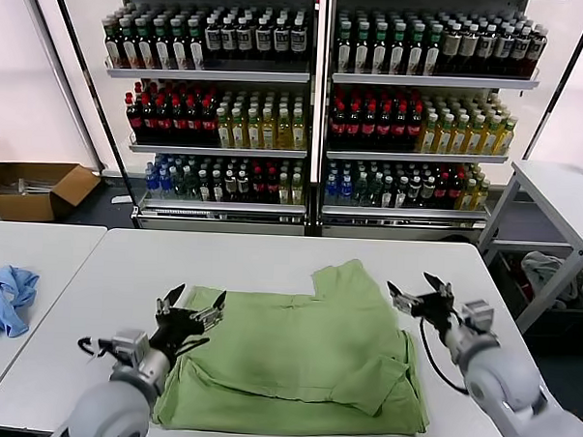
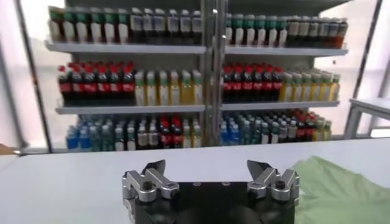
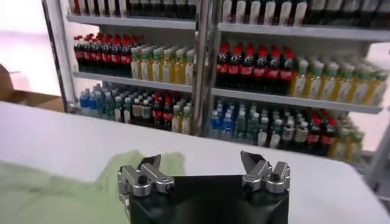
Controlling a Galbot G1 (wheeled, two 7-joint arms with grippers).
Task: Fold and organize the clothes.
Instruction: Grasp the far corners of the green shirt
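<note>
On shelves (image 1: pixel 220 74) stand bottles (image 1: pixel 208 36); left gripper (image 1: pixel 193 306) open above shirt (image 1: pixel 305 350).

It looks like a mock shop set up for testing: tall white metal shelving racks (image 1: pixel 315 113) packed with rows of bottled drinks (image 1: pixel 209 118), plain white tabletops (image 1: pixel 270 256), and an open brown cardboard box (image 1: pixel 36 188) on the floor.

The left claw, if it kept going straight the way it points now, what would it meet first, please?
Probably bare white table: the open left claw points toward the drinks shelves, with the green shirt off to one side. Depth is unclear.
</note>
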